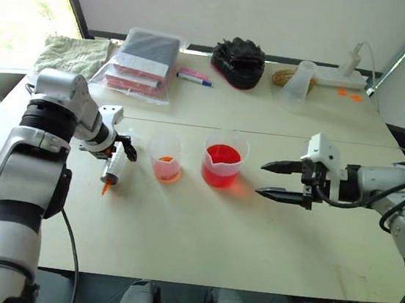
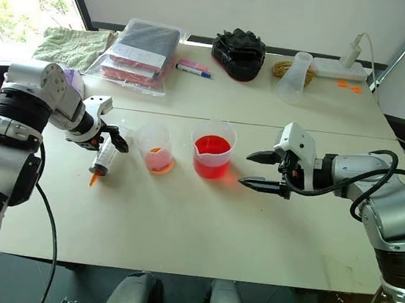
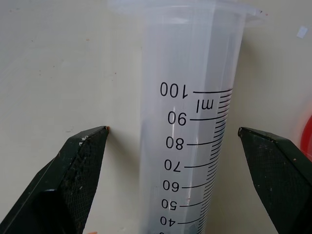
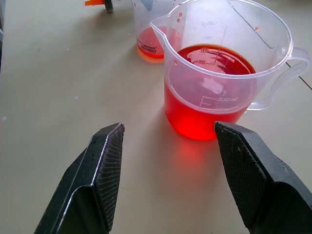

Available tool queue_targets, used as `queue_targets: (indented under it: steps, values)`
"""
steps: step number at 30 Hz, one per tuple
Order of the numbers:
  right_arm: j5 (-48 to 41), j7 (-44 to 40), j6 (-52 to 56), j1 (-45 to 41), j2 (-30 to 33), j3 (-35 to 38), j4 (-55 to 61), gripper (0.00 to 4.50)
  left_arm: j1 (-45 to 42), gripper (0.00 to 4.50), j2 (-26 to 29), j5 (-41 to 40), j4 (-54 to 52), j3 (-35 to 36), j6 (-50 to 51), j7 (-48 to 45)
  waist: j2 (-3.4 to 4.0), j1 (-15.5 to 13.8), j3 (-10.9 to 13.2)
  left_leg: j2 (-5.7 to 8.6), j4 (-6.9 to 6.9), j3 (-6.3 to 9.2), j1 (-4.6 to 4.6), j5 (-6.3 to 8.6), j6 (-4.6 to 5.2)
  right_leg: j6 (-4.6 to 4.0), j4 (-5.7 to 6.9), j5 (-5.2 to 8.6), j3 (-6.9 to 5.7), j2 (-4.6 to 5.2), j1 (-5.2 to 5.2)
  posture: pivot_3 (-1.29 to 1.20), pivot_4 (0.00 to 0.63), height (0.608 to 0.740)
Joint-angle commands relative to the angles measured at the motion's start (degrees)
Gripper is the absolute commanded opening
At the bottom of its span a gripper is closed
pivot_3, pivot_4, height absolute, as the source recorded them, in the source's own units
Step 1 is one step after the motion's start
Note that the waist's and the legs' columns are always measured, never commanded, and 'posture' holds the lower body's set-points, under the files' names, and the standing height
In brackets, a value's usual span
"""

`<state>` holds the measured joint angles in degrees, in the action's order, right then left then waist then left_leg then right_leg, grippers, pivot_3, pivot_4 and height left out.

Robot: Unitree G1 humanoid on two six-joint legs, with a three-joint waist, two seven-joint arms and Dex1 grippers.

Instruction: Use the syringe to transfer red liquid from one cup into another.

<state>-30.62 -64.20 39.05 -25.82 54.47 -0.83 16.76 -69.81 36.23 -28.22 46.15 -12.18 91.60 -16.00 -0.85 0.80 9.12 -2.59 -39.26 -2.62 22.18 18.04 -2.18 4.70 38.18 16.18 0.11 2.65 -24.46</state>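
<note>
The syringe lies flat on the table, its orange tip pointing toward the near edge. My left gripper hangs over its barrel, open, with a gap between the barrel and each finger. The wide cup holds deep red liquid. Just left of it stands the narrower cup with a shallow orange-red layer. To the right of the wide cup my right gripper is level with it, open and empty, pointing at it.
Along the back of the table are a folded towel, a plastic bag of books, markers, a black object, a tipped colourless cup and a power strip.
</note>
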Motion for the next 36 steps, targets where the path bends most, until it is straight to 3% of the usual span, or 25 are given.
queue_targets:
  steps: [1, 8, 15, 20, 24, 29, 32, 36]
  values:
    - [-0.80, 0.32, -0.57, -0.21, 0.17, 2.48, 1.79, 3.06, 0.57, 3.95, 0.04, 4.23, 1.89, -0.12, -1.62, -1.03, 0.05, -0.02, -0.03, 0.00, 0.00, 0.00, -0.01, 0.01, 0.03, 0.00, 0.00, 0.00, 0.00, 0.00, 0.01, 0.00, 0.150, 0.740]
    - [-0.68, 0.18, -0.83, -0.74, 0.18, 2.19, 1.27, 3.06, 0.72, 1.56, -0.48, 7.41, 1.71, 1.27, -1.65, -3.76, 0.05, -0.13, -0.03, 0.00, 0.00, 0.01, 0.00, 0.03, 0.06, 0.00, 0.02, 0.00, 0.00, 0.00, 0.01, 0.00, 0.150, 0.740]
    - [0.10, -0.53, -1.25, -2.68, -0.08, 0.92, -0.38, 3.06, 0.84, 1.48, 0.75, 8.67, 1.24, 2.73, -1.59, -6.94, 0.04, -0.15, -0.02, 0.01, -0.01, 0.01, 0.02, 0.04, 0.07, 0.00, 0.00, 0.00, 0.00, 0.01, 0.01, 0.00, 0.150, 0.740]
    - [0.48, -1.26, -1.75, -3.26, 0.23, 0.85, -1.20, 3.06, -0.20, 1.48, 5.35, 6.01, -4.45, 2.90, -0.98, -14.15, -0.06, -0.07, 0.04, -0.01, 0.00, 0.04, 0.04, 0.03, 0.06, 0.00, 0.00, 0.00, -0.01, -0.01, 0.00, 0.00, 0.150, 0.740]
    - [0.97, -1.83, -1.99, -3.12, 0.82, 1.14, -1.53, 3.06, -3.81, 1.48, 9.57, 6.13, -5.31, 5.30, -4.02, -17.65, -0.11, -0.06, 0.07, -0.01, 0.00, 0.06, 0.11, 0.02, 0.05, 0.00, -0.03, 0.00, -0.02, -0.01, -0.04, 0.00, 0.150, 0.740]
    - [1.07, -1.53, -1.32, -4.21, 1.58, 2.24, -1.84, 3.06, -16.02, 1.48, 13.16, 7.50, -2.65, 6.13, -12.41, -24.08, -0.26, -0.31, 0.16, 0.00, -0.01, 0.08, 0.17, 0.06, 0.11, 0.00, -0.09, 0.00, -0.05, 0.01, -0.04, 0.00, 0.150, 0.740]
    - [1.74, -0.93, -1.95, -3.79, 1.78, 2.59, -1.96, 3.06, -24.54, 1.48, 9.83, 8.14, 4.48, 10.51, -23.57, -23.59, -0.31, -0.53, 0.18, 0.04, -0.02, 0.12, 0.22, 0.06, 0.11, 0.00, -0.13, 0.00, -0.08, 0.02, -0.04, 0.00, 0.150, 0.740]
    - [0.87, 1.40, -0.96, -2.07, 1.48, 4.58, 0.33, 3.06, -28.57, 1.48, 2.16, 7.27, 7.57, 15.72, -37.77, -24.76, -0.29, -1.22, 0.17, 0.10, -0.02, 0.09, 0.21, 0.07, 0.13, 0.00, -0.13, 0.00, -0.08, 0.11, -0.03, 0.00, 0.150, 0.740]
